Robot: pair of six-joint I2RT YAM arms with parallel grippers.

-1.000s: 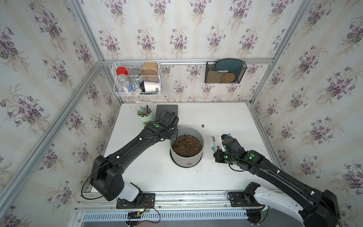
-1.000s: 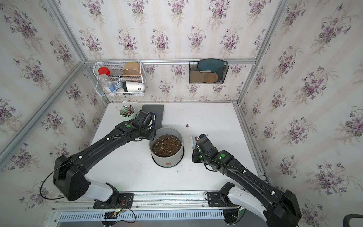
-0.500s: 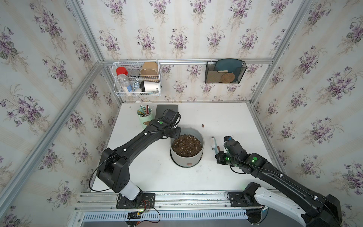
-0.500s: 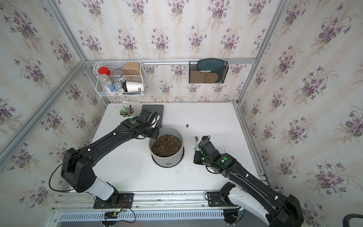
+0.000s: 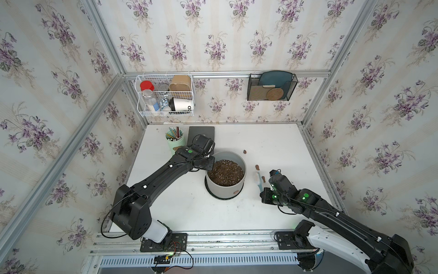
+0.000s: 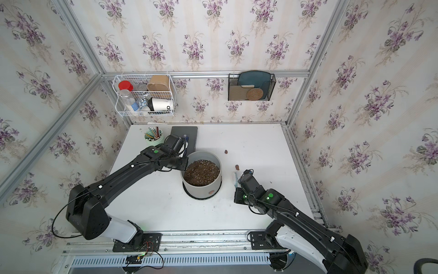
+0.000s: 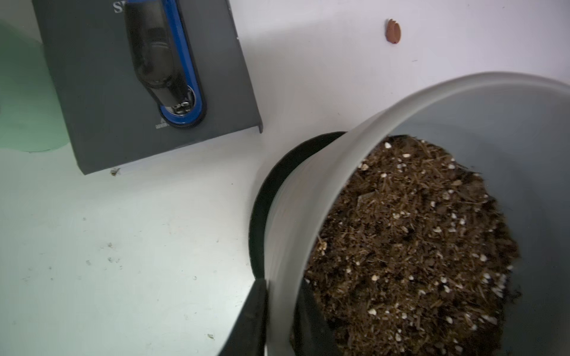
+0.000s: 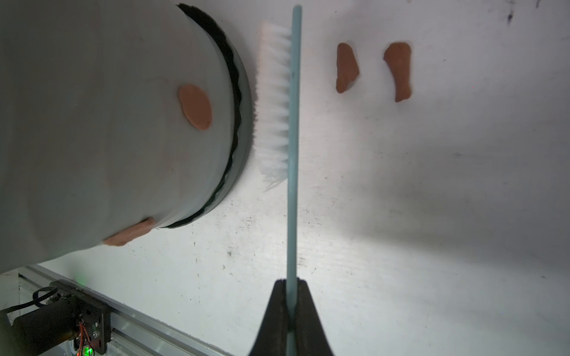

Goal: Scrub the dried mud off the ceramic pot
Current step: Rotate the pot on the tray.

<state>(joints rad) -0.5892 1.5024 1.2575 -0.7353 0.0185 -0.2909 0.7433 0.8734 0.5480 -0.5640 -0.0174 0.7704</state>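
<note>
Left gripper: pinching the rim of the ceramic pot, one finger inside, one outside.
Dried mud: clinging to the pot's wall, near the brush bristles facing it.
Right gripper: clamping the brush handle.

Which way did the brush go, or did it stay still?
Yes, it moved. The brush, held in the right gripper, slid a little toward the front rail, alongside the ceramic pot, which turned a little.
</note>
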